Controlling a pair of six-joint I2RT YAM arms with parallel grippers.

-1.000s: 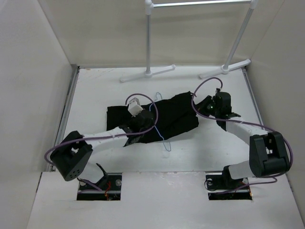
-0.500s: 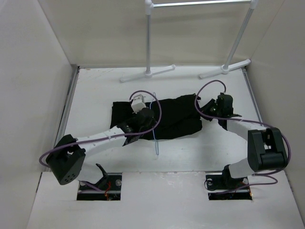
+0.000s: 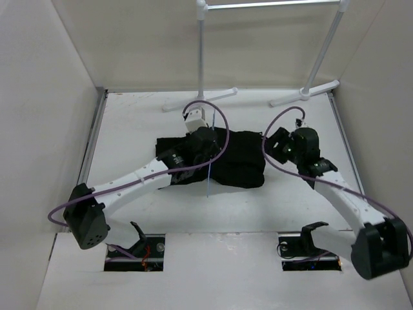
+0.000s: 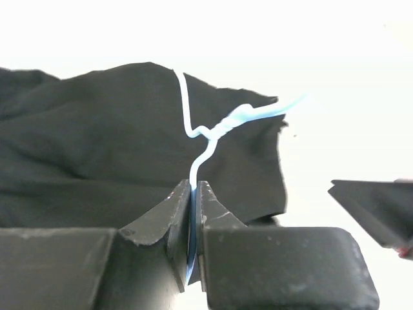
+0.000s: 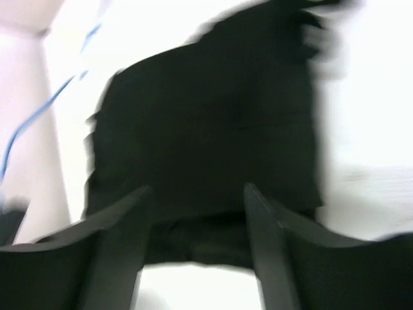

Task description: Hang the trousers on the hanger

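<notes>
Left gripper (image 4: 191,187): jaws shut tight on the hanger (image 4: 227,121), pinching the wire just below the twisted neck. The hook end curls off above and to the right of the fingertips. In the top view the hanger (image 3: 210,169) reads almost edge-on, one thin blue line running from the left gripper (image 3: 204,138) back toward the arm bases.

The trousers (image 4: 97,142) are bunched on the desk (image 3: 129,129), directly ahead of and under the left gripper, and spread from there to just short of the right gripper (image 3: 279,143). Can't tell whether any cloth is actually over the hanger's bottom bar; black on black hides it.

Right gripper (image 5: 193,190): jaws wide apart with nothing between them. The trousers' (image 5: 213,123) edge is just ahead of the fingertips. The view is motion-blurred.

My read on the step: mid-threading, hanger secured, cloth not visibly hung.

Next move, as I see it:
- Right gripper takes a fresh hold on the near edge of the trousers.
- It draws the cloth across the bar.
- Left gripper holds the hanger steady and tilted enough to open a gap.

Risk: the thin wire twists in the pinch.
</notes>
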